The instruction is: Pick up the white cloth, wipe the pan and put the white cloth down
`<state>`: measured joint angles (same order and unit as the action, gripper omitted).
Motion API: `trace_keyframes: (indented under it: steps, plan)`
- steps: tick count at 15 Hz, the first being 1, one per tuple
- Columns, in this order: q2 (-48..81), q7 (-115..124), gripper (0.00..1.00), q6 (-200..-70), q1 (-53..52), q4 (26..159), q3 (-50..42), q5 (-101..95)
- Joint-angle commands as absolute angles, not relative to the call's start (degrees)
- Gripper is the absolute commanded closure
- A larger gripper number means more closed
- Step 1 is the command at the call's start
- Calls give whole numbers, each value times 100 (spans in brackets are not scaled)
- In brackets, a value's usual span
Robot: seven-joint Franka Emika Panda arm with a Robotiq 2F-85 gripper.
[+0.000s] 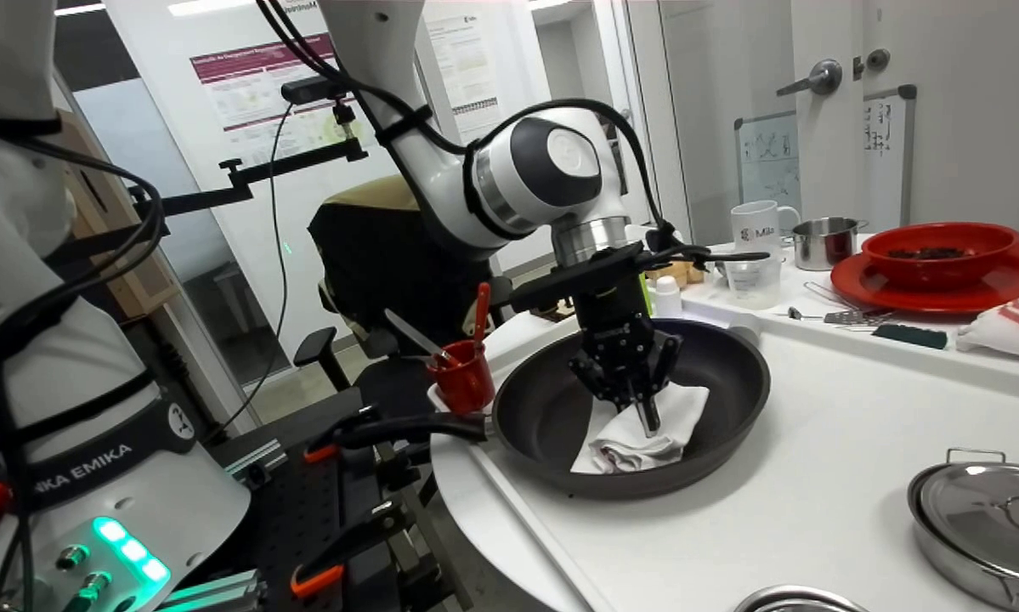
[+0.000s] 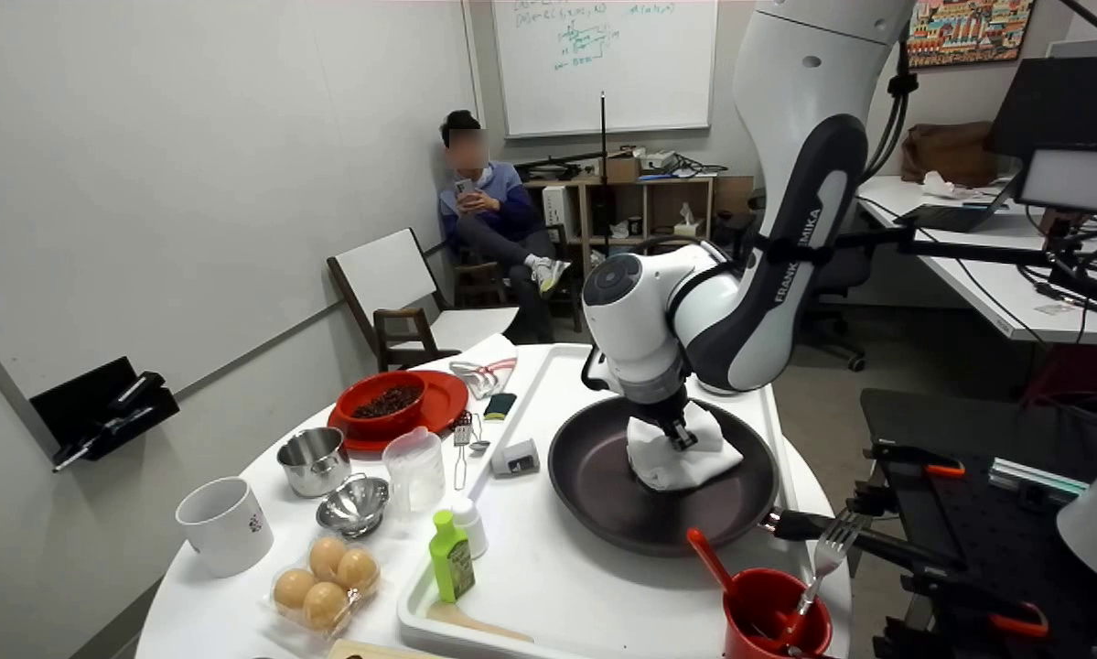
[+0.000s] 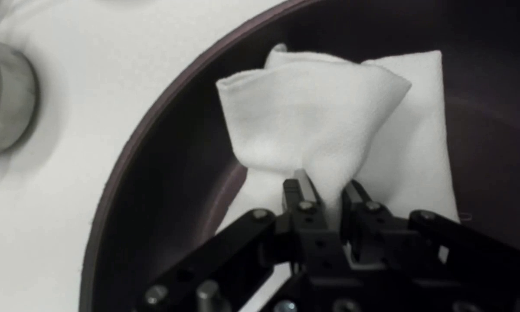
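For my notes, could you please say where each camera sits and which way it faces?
An exterior view: by the white robot base, facing a white door; base, white jointed arm, black gripper show.
An exterior view: over the white table, facing a whiteboard; arm, gripper, part of base show.
Wrist view: wrist-mounted above the round black pan, facing down onto folded white cloth; gripper shows.
Both exterior views share arm, gripper, cloth, pan.

The hand [image 3: 327, 185] pinches a fold of the white cloth [image 3: 303, 117] inside the dark pan [image 3: 164, 182].
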<state>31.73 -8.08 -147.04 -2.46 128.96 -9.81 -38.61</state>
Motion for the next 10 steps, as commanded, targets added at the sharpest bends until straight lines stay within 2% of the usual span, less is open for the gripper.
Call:
trace_keyframes:
  steps: [1,10]
  plan:
    - [2833,-1014,92,-14591,-214,13270,-769,-3974]
    - [2725,-873,92,-14873,-389,13493,-335,-3964]
